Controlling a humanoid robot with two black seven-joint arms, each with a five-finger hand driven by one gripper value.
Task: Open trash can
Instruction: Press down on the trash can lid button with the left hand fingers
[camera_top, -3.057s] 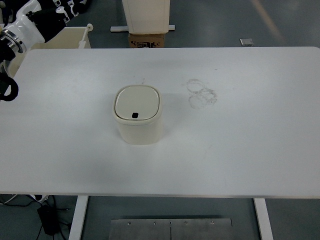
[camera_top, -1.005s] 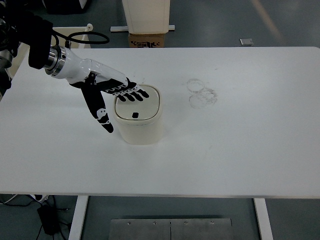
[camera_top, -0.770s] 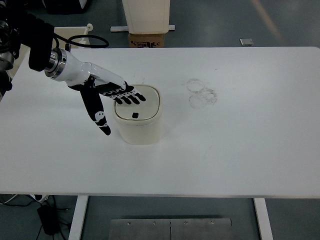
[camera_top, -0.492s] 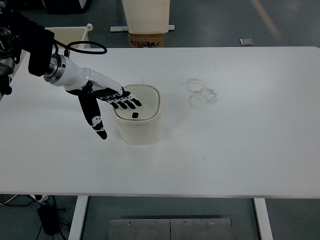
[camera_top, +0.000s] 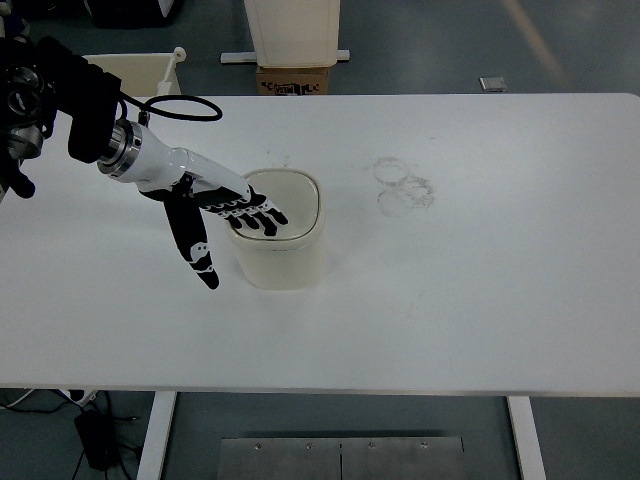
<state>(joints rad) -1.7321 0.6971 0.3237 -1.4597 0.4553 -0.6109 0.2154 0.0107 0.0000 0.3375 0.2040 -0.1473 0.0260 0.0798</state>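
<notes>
A small cream trash can (camera_top: 285, 250) with a rounded square lid stands near the middle of the white table (camera_top: 480, 290). My left hand (camera_top: 235, 225), black with white joints, comes in from the upper left and lies flat over the lid's left front part. Its fingers (camera_top: 262, 218) are spread and rest on the lid, hiding the lid's black button. The thumb (camera_top: 200, 258) hangs down to the left of the can. The lid looks closed. My right hand is out of view.
A cardboard box (camera_top: 293, 80) and a cream bin (camera_top: 292, 32) stand on the floor beyond the table's far edge. A cream crate (camera_top: 140, 75) is at the far left. Faint ring marks (camera_top: 402, 185) stain the table right of the can.
My left hand came in from the upper left and reached the can. In the last half second it slid toward the lid's front and now covers the black button.
</notes>
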